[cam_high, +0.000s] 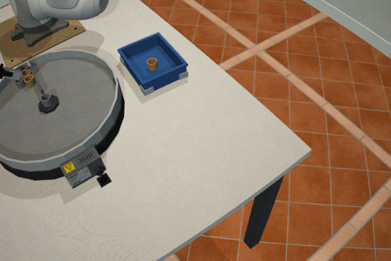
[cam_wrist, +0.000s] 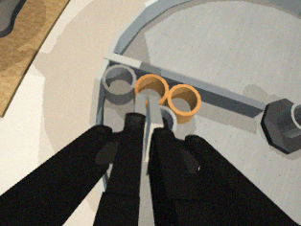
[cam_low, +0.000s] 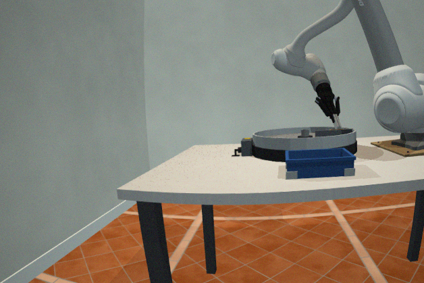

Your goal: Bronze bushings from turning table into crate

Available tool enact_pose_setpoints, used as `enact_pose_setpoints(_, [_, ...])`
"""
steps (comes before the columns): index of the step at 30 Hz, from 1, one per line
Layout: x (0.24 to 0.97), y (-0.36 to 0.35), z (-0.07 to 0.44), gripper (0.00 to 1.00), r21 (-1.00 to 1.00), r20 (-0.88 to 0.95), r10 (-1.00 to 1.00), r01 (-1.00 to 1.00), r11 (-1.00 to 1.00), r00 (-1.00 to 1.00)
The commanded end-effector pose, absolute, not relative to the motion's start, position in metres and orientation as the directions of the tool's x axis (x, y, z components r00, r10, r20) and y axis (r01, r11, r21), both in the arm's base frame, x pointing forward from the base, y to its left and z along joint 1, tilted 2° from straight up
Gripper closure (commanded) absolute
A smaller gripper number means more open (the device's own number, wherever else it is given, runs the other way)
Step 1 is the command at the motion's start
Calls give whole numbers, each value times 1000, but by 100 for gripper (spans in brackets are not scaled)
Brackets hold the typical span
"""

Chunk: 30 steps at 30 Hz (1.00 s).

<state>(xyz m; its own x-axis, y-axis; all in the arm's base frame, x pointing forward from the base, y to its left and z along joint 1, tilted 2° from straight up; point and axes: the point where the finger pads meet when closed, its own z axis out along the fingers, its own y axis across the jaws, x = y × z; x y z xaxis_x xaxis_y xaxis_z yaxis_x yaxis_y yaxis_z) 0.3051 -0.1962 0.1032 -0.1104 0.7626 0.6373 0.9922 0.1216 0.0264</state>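
My gripper (cam_wrist: 144, 109) (cam_low: 337, 124) reaches down at the back left of the turning table (cam_high: 114, 85) (cam_low: 301, 142), and its fingertips are pinched in front of a bronze bushing (cam_wrist: 151, 85) (cam_high: 26, 72). A second bronze bushing (cam_wrist: 183, 101) (cam_high: 30, 80) touches it on the right. A steel bushing (cam_wrist: 120, 83) stands on its left, and another steel one (cam_wrist: 169, 117), at my fingertips, is partly hidden behind my right finger. All but the partly hidden one rest against a grey guide bar (cam_wrist: 218, 95). One bronze bushing (cam_high: 152, 63) stands in the blue crate (cam_high: 139, 42) (cam_low: 319, 164).
The guide bar runs to a dark octagonal hub (cam_high: 48, 104) (cam_wrist: 283, 122) at the table's middle, with a steel sleeve on it. A grey control box (cam_high: 80, 169) sits at the turning table's front. The robot base (cam_high: 31, 27) stands behind on a brown plate.
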Motion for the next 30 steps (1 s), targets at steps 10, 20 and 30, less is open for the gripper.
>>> enact_pose_setpoints(10, [313,-219,104,100,27,637,763,992,122,-111])
enact_pose_setpoints(20, [323,-235,104,100,27,637,763,992,122,-111])
enact_pose_setpoints(30, [330,-245,104,100,27,637,763,992,122,-111])
